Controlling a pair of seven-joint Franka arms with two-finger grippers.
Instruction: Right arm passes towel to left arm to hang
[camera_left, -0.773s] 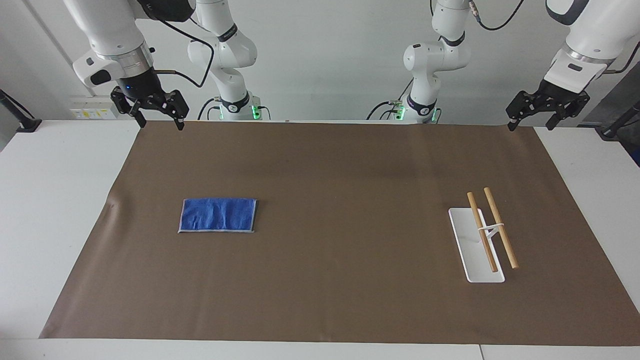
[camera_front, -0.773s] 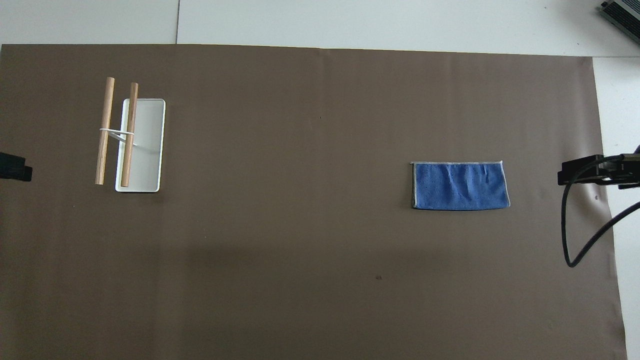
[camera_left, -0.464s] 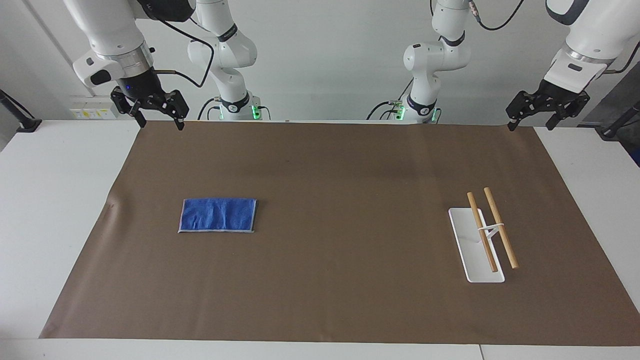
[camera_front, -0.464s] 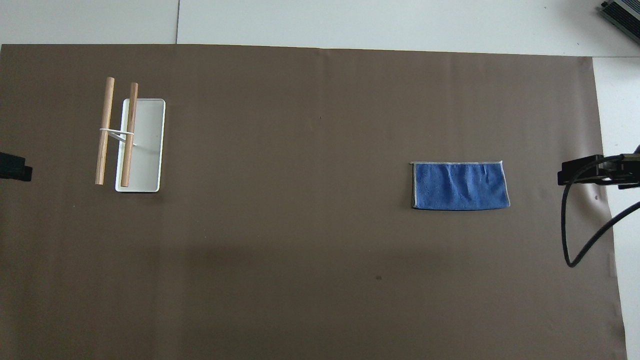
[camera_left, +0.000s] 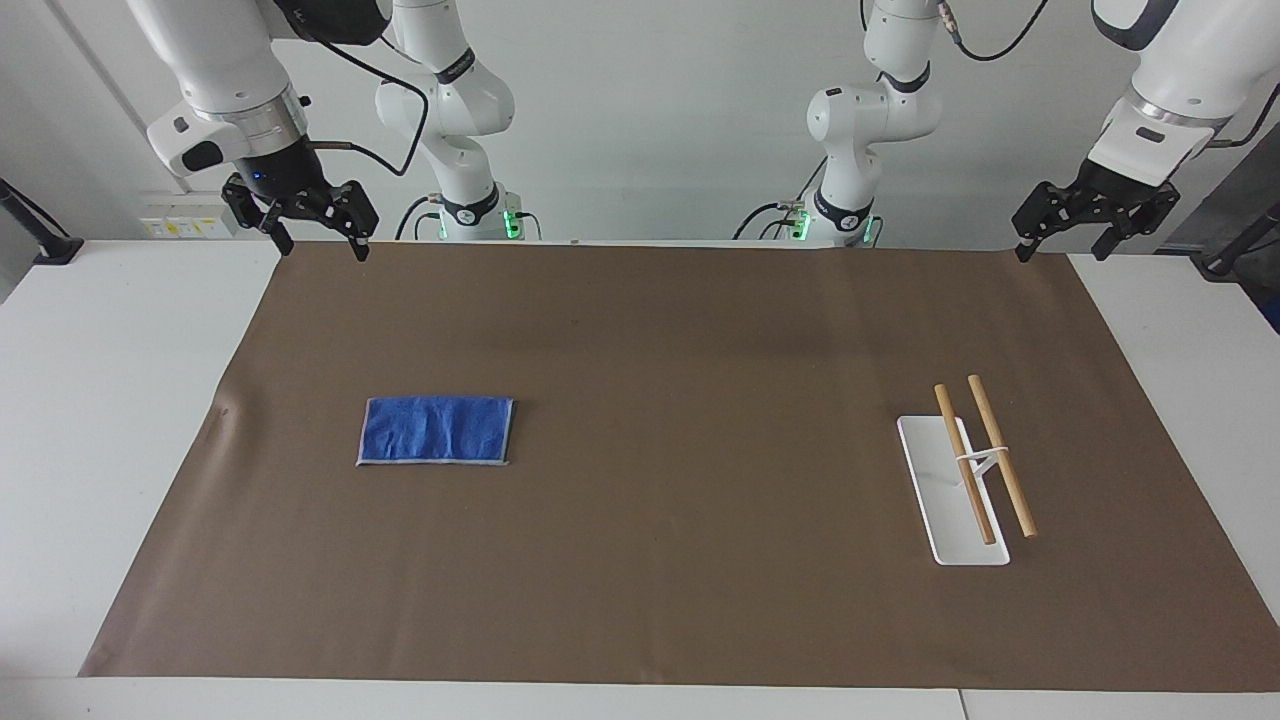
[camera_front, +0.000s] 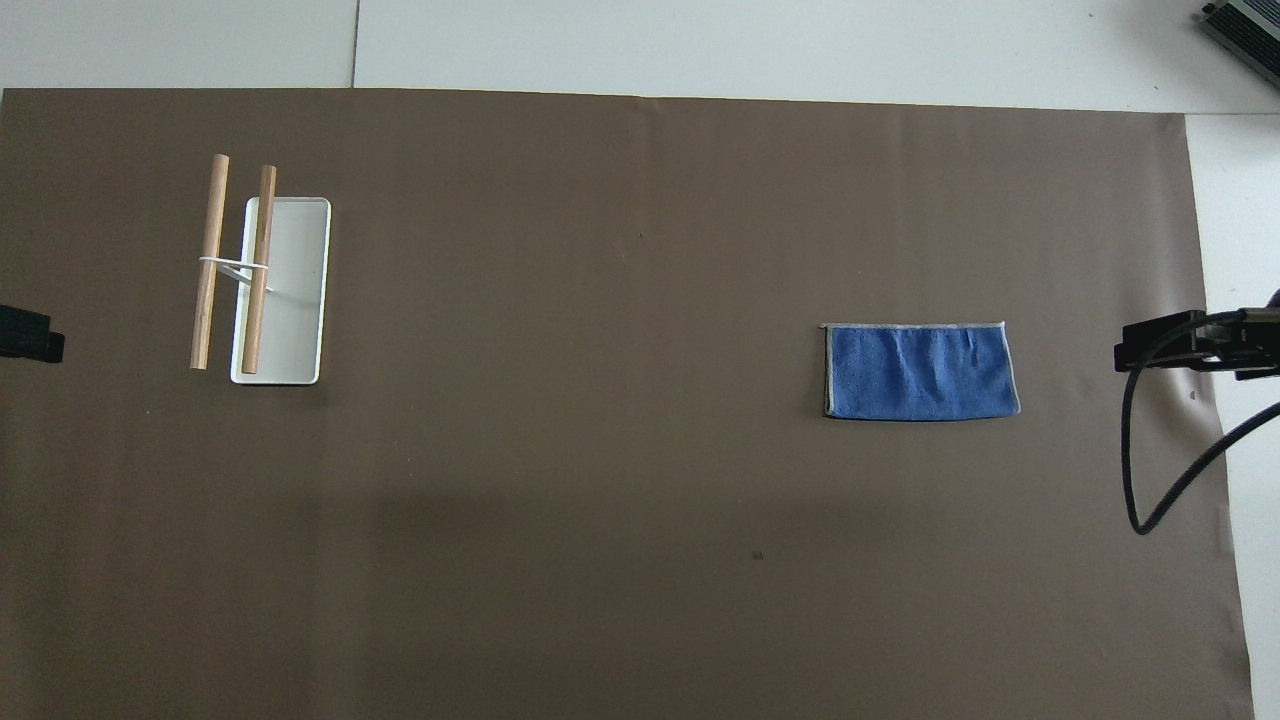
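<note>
Fingers of the right gripper (camera_left: 318, 243) are spread wide and empty at the mat's (camera_left: 660, 340) 10 o'clock corner; the left gripper (camera_left: 1062, 250), at 2 o'clock, is likewise splayed. Overhead, the left one is mostly cut off. The towel (camera_left: 436, 430) lies flat at 9 o'clock, the rack (camera_left: 968, 475) at 3.

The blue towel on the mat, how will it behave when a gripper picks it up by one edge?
The towel lies flat with soft wrinkles across its terry surface, so it will probably droop and hang limp from the pinched edge. It looks thin and folded, so likely light, though layers might separate. Pushed, it would probably bunch up on the brown mat rather than slide.
</note>
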